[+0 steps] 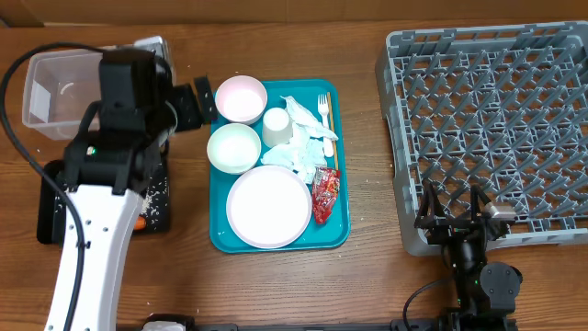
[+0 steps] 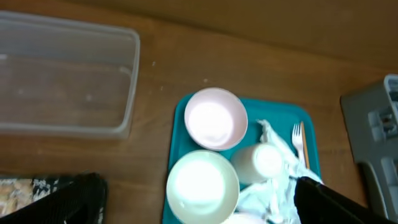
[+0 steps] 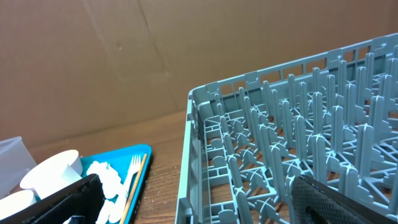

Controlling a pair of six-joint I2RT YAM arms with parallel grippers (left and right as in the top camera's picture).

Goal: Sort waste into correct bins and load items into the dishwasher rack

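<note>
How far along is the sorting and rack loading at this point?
Done: food scraps and a carrot lie in the black tray. In hand: nothing; the left gripper and right gripper are open, empty. Left: napkins, red wrapper, plate, two bowls, cup and fork sit on the teal tray; the dishwasher rack holds no dishes.

Even soft light; left wrist view blurred, bowl (image 2: 202,183) overexposed.
</note>
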